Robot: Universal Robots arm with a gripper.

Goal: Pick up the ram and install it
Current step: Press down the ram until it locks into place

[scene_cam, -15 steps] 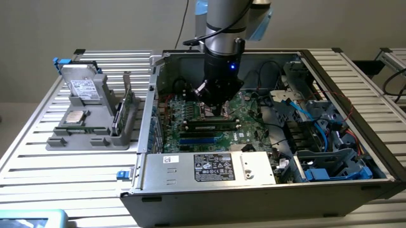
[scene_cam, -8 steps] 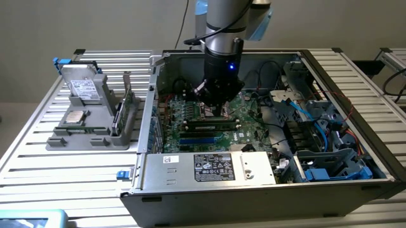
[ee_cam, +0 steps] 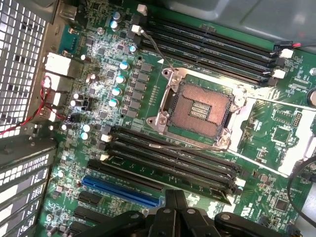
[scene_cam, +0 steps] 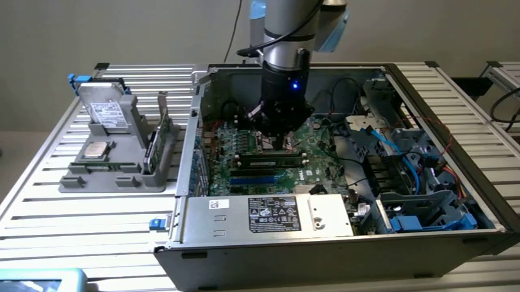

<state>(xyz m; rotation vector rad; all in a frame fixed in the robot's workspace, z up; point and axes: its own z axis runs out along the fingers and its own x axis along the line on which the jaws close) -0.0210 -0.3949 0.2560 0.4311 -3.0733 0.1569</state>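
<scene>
Wrist view: your gripper (ee_cam: 175, 200) sits pinched shut over the motherboard (ee_cam: 276, 133) | ram (scene_cam: 272, 162) seated in a slot just below it | open CPU socket (ee_cam: 197, 111) beyond the fingertips | cables (scene_cam: 382, 146) crowd the case nearby.

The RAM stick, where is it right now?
In the exterior view the ram lies on the motherboard inside the open computer case, directly below the gripper and above the blue slot.

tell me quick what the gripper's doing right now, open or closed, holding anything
Gripper: down inside the computer case, over the motherboard just above a RAM stick lying in its slot; closed, holding nothing.
</scene>
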